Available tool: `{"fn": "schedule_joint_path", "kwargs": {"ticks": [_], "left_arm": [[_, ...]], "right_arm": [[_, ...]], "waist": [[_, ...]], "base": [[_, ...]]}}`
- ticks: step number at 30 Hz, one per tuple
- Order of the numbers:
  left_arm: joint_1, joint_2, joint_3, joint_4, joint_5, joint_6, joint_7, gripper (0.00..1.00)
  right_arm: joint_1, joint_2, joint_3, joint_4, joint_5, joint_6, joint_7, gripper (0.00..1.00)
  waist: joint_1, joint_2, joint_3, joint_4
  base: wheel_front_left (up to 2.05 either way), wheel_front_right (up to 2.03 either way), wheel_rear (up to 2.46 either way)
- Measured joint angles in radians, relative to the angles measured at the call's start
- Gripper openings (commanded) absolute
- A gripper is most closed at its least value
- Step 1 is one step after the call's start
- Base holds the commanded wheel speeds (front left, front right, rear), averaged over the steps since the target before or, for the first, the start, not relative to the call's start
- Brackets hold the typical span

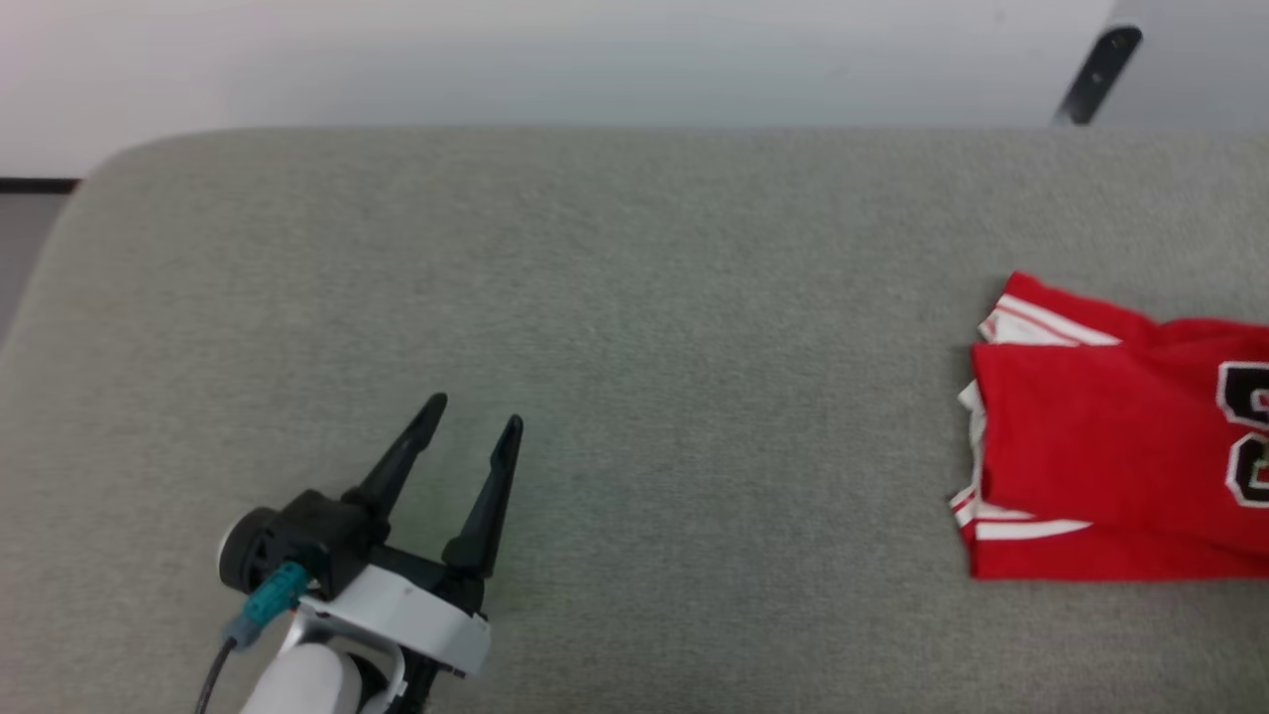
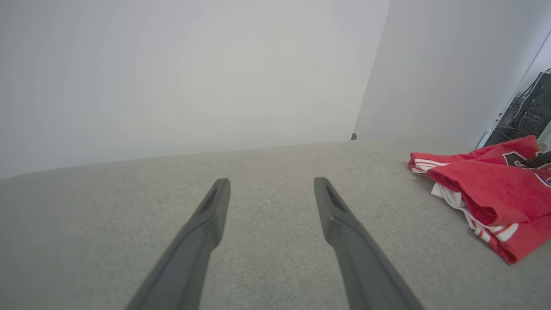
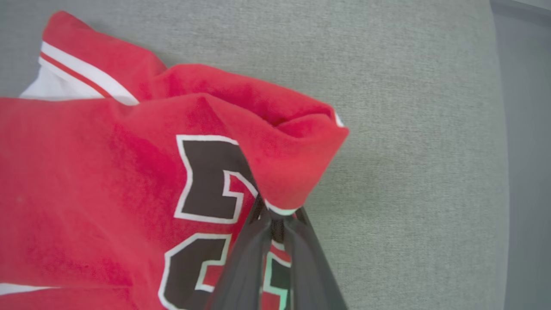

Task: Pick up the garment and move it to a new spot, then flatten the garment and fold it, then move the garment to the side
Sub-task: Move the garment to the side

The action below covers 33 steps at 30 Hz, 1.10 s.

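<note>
The garment [image 1: 1100,446] is a red shirt with white striped trim and black numerals, lying folded at the right edge of the grey padded surface [image 1: 634,297]. It also lies at the right of the left wrist view, garment [image 2: 486,193]. In the right wrist view my right gripper [image 3: 277,215] is shut on a raised red fold of the garment [image 3: 107,193]. My left gripper [image 1: 476,416] stands open over bare fabric at the lower left, far from the shirt; its fingers [image 2: 215,206] are spread with nothing between them.
The grey surface ends at a rounded far-left corner [image 1: 109,169] against a pale wall [image 1: 595,59]. A dark bracket [image 1: 1098,74] hangs at the back right. Dark equipment with cables [image 2: 527,116] stands beyond the garment. Bare surface stretches between my left gripper and the shirt.
</note>
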<state>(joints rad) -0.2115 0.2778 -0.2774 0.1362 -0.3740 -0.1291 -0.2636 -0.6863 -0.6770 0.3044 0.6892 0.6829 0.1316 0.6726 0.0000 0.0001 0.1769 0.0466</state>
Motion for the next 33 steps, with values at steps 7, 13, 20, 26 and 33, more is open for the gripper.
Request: {"fn": "schedule_joint_path", "kwargs": {"ticks": [7,13,20,26,33], "left_arm": [[-0.033,0.016,-0.011,-0.007,0.002,0.000,0.000,1.00],[-0.057,0.030,-0.023,-0.012,0.005,0.000,0.000,1.00],[-0.090,0.044,-0.044,-0.016,0.012,0.000,0.000,1.00],[-0.131,0.054,-0.067,-0.011,0.013,0.000,0.000,1.00],[-0.179,0.065,-0.097,-0.005,0.012,0.000,0.000,1.00]], "right_arm": [[-0.045,-0.044,0.003,-0.007,0.000,0.000,-0.013,0.00],[-0.075,-0.071,0.014,-0.021,-0.002,0.000,-0.016,0.00],[-0.110,-0.100,0.027,-0.043,-0.004,0.000,-0.012,0.00],[-0.141,-0.118,0.035,-0.065,-0.006,0.000,0.002,0.00],[-0.171,-0.132,0.045,-0.087,-0.006,0.000,0.014,0.00]], "waist": [[0.0000,0.0000,0.060,-0.048],[0.0000,-0.0001,0.106,-0.084],[0.0001,0.0000,0.143,-0.126],[0.0000,0.0000,0.166,-0.157],[0.0000,0.0000,0.193,-0.188]], "base": [[0.00,0.00,0.00],[0.00,0.00,0.00],[0.00,0.00,0.00],[0.00,0.00,0.00],[0.00,0.00,0.00]]}}
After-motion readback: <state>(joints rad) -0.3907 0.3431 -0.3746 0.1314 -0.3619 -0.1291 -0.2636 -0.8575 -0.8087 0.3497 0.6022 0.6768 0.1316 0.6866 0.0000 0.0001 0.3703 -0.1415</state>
